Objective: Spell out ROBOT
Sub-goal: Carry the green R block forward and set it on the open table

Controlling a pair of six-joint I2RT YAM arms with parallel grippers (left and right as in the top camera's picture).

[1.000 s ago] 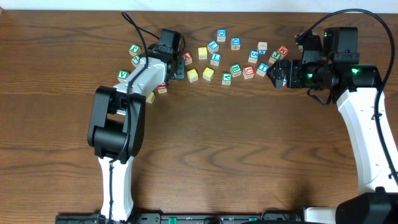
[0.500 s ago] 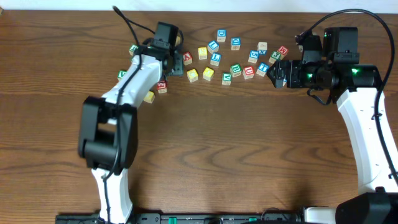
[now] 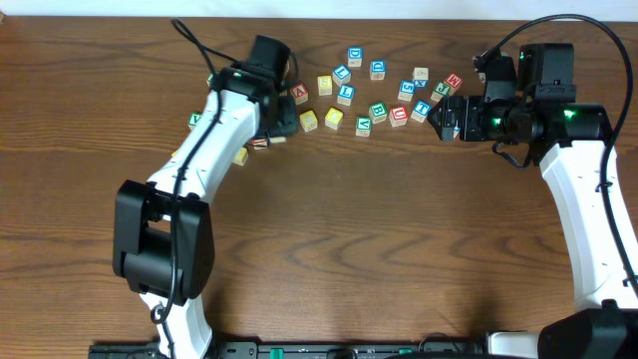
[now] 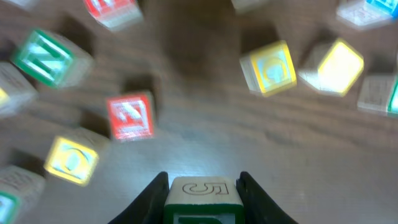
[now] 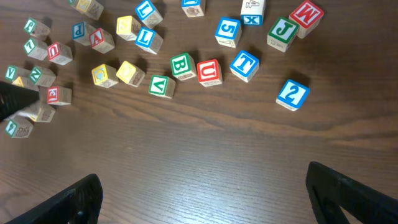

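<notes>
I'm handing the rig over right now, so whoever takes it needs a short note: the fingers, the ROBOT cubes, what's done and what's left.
Left fingers: shut on a green-framed cube; its letter is unreadable.
Right fingers: wide open, holding nothing.
Green B, blue T and two yellow cubes lie loose among the scattered cubes.
Done: one cube gripped, and no letters lined up yet.
Left: place all five in order.

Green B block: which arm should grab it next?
Right arm, probably: its jaws are open, empty and nearer the green B block. The left arm has its jaws closed on a cube.
</notes>
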